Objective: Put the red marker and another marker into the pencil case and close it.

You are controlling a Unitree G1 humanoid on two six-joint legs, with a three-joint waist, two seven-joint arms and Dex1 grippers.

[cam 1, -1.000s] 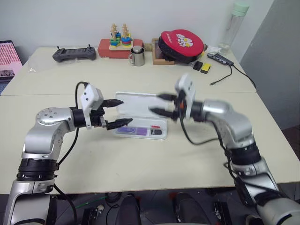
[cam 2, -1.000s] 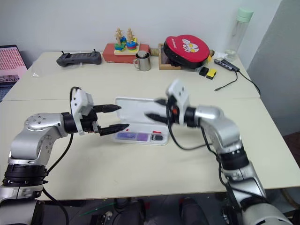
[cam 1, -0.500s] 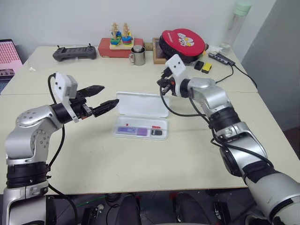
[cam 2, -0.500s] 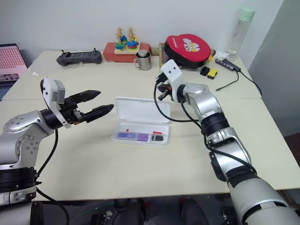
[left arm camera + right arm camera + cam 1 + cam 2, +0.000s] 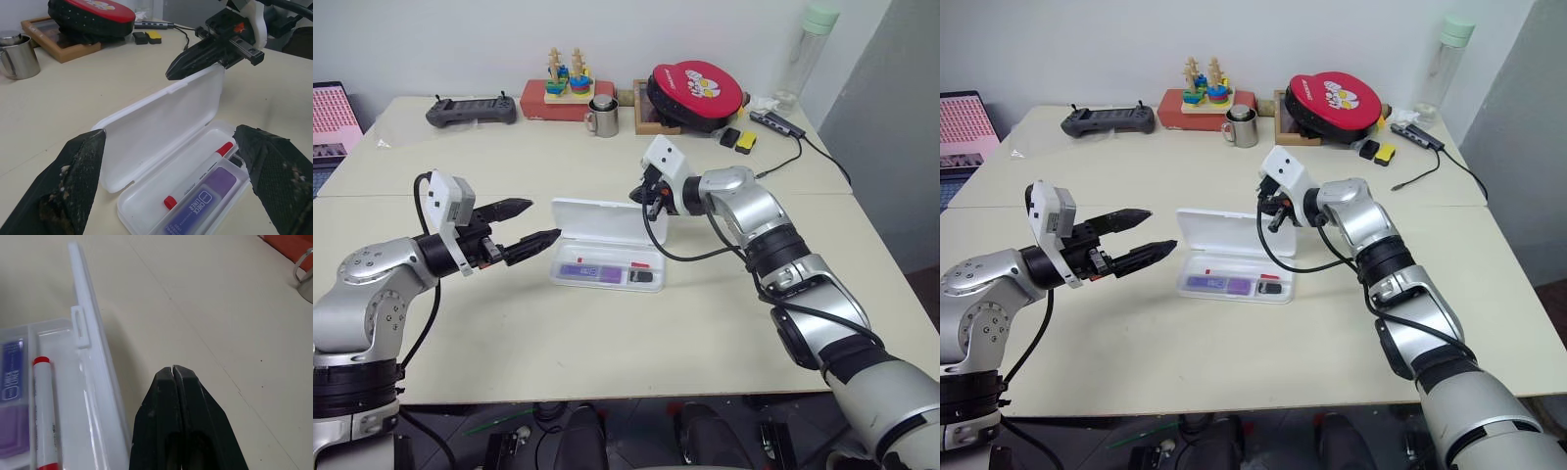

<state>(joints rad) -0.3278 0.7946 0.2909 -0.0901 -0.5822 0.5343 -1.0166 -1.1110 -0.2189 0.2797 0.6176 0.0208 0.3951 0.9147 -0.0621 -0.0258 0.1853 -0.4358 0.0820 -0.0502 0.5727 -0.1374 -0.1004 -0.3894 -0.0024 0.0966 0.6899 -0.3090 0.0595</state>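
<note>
The white pencil case (image 5: 607, 220) lies open in the middle of the table, its lid (image 5: 161, 125) tilted up behind the tray. In the tray lie the red marker (image 5: 198, 178) and the light-purple marker (image 5: 200, 205), side by side. My right gripper (image 5: 645, 195) is shut with nothing in it, its tips just behind the lid's far edge (image 5: 85, 357) near its right end. To the left of the case my left gripper (image 5: 527, 224) stands open and level, pointing at it, nothing between its fingers (image 5: 78, 186).
A small black thing (image 5: 644, 277) sits at the tray's right end. Along the table's back stand a game controller (image 5: 470, 111), a toy on a red box (image 5: 563, 90), a metal mug (image 5: 600, 117), a red round bag (image 5: 693, 93), a bottle (image 5: 808, 49) and a cable hub (image 5: 781, 122).
My right gripper shut, swung from over the case to behind it, then sank to the lid's far edge. My left gripper drew back to the left, away from the tray, still open.
</note>
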